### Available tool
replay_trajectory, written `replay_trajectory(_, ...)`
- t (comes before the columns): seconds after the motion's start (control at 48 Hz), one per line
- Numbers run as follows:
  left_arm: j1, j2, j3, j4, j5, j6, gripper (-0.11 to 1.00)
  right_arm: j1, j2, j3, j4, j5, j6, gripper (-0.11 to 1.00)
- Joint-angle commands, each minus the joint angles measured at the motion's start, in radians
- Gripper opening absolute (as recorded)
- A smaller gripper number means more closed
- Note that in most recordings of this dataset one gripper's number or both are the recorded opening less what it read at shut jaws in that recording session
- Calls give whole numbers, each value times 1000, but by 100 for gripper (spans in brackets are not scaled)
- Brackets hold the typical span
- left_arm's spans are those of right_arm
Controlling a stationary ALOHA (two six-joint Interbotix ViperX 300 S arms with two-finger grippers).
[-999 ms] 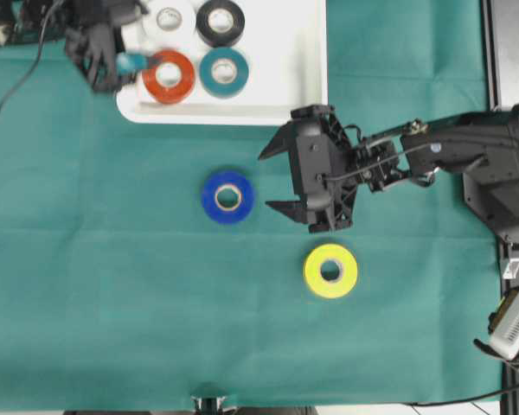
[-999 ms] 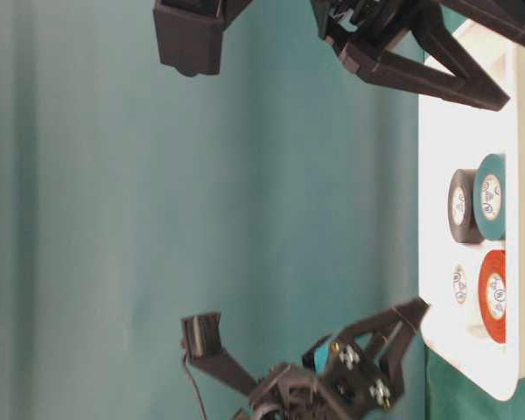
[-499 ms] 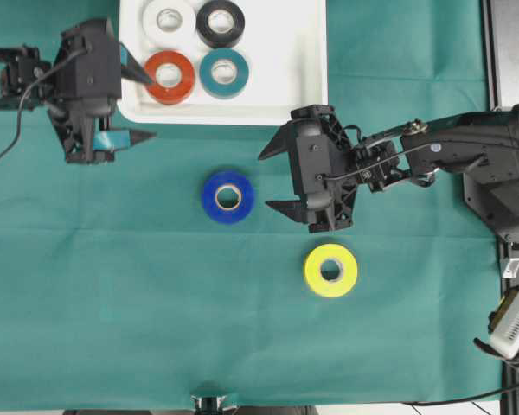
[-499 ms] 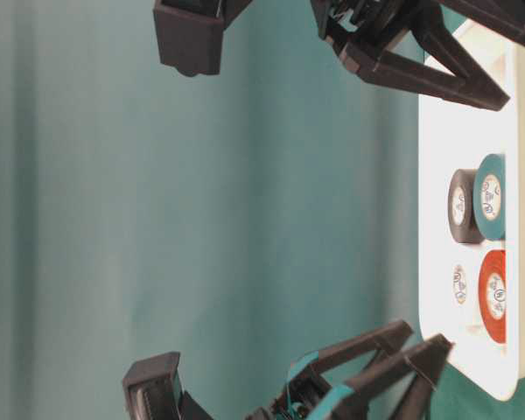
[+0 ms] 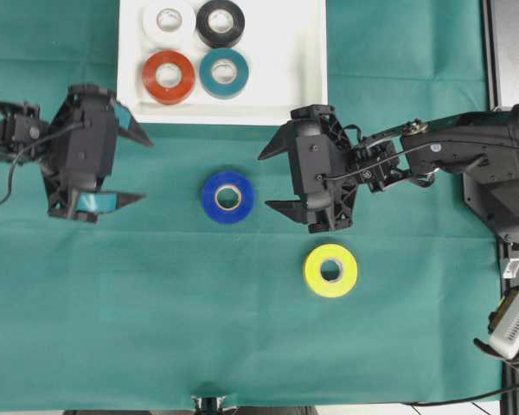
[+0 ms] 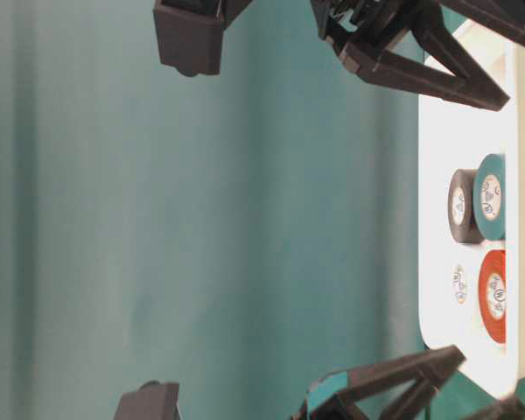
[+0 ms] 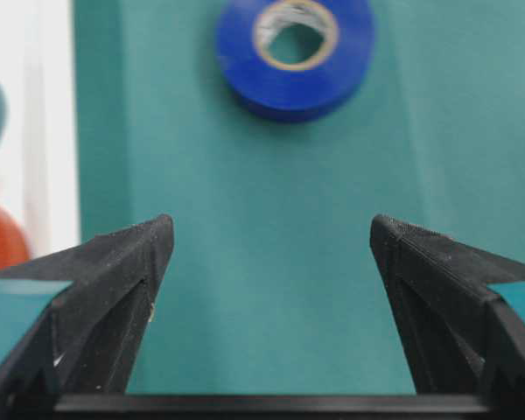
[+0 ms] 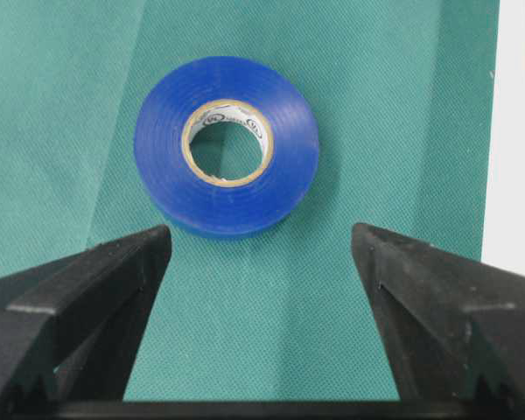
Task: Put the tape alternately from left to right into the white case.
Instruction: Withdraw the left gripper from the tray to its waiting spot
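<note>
From above, the white case [image 5: 277,82] sits at the top edge of the green cloth [image 5: 156,311] with four rolls inside, laid in a two-by-two block toward its left end: the white roll [image 5: 168,17], the black roll [image 5: 220,22], the red-orange roll [image 5: 168,76] and the teal roll [image 5: 223,72]. The blue roll [image 5: 227,196] lies flat on the cloth below the case, between the two arms, and the yellow roll [image 5: 330,270] lies further down and to the right.

The left gripper [image 5: 134,167] hangs to the left of the blue roll, well apart from it, its fingers spread wide with nothing between them. The right gripper [image 5: 274,181] sits just beside the blue roll on the other side, equally wide open and empty.

The wrist cameras add what the overhead view cannot: each looks out between its own black fingers [image 8: 87,289] straight at the blue roll [image 8: 226,144], which lies clear of the tips in both (the left one [image 7: 271,241] sees it from farther off [image 7: 295,48]). The table-level view shows only the four rolls in the case [image 6: 437,175]; the blue and yellow rolls are not in it.
</note>
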Motion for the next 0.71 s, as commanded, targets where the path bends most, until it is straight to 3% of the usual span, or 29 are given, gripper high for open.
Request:
replay_trajectory(0.0,-11,-20,-5,-2,-5,-2,100,2,-11,-11,2,-8,0,86)
replay_trajectory(0.416,-11,-12,-8,-2,-8,-2,100,8,-14,11,2,-6,2,86)
replay_trajectory(0.687,-11,-12,-8,-2,-9,0,100,69,-57,46,3,-8,3,86)
